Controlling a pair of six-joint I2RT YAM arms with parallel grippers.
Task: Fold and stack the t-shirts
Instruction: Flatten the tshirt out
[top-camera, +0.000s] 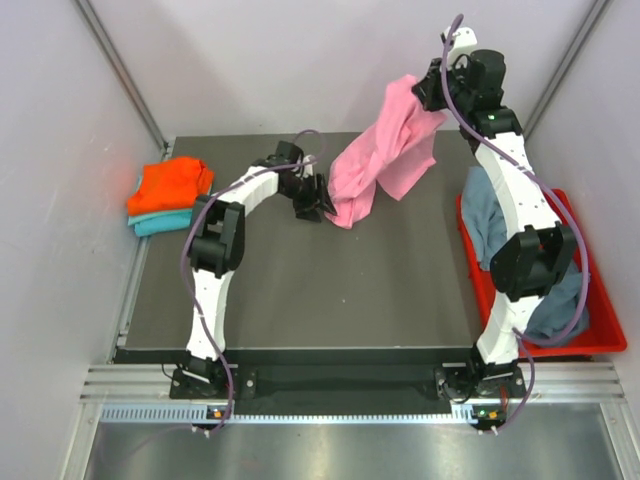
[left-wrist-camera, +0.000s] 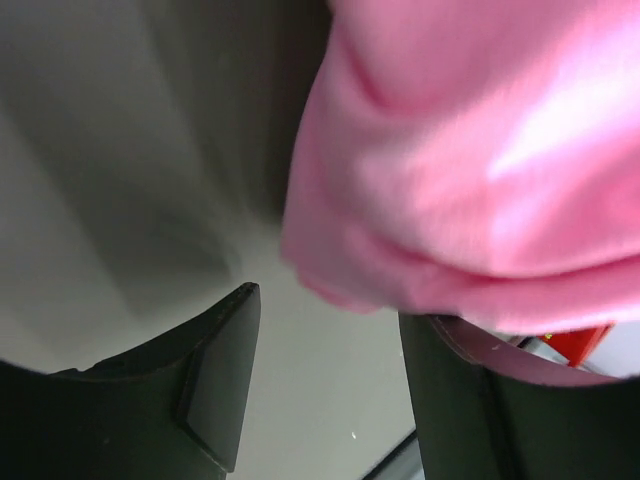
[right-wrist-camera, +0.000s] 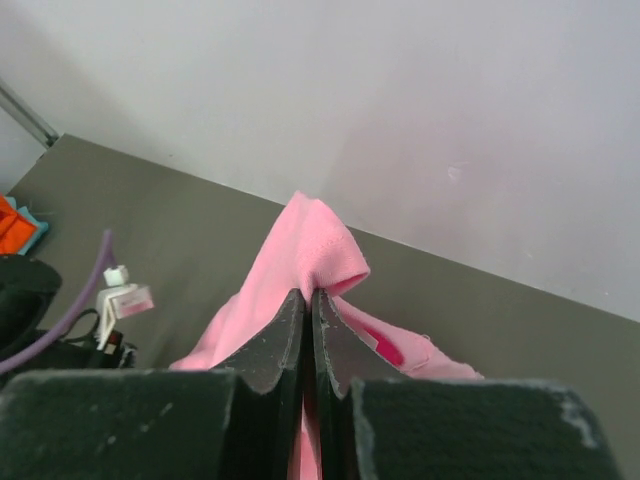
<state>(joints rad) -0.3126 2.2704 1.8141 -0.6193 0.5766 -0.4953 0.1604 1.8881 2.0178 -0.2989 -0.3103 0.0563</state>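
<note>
The right claw (top-camera: 432, 95) is pressed together on a fold of the pink t-shirt (top-camera: 385, 160), high above the far right corner of the table (top-camera: 320, 290). In its wrist view the two fingers meet, with the cloth pinched between them. From there the shirt hangs in a twisted bunch, down and to the left. Its lowest end is just beside the left claw (top-camera: 318, 205), near the middle of the table. The left claw is spread. Its wrist view shows pink cloth lying over one finger and nothing caught between the two.

At the far left corner an orange t-shirt (top-camera: 170, 185) lies folded on a teal t-shirt (top-camera: 160, 225). Along the right edge stands the red bin (top-camera: 600, 330), holding a grey-blue t-shirt (top-camera: 490, 215) and a dark slate t-shirt (top-camera: 555, 305).

I think the danger is in the left claw's grasp. The cloth is bunched, so the claw may close on several layers or on a middle fold instead of a corner, and then the shirt will not spread flat. The right claw holds only a small fold, so a strong pull could draw it free.
</note>
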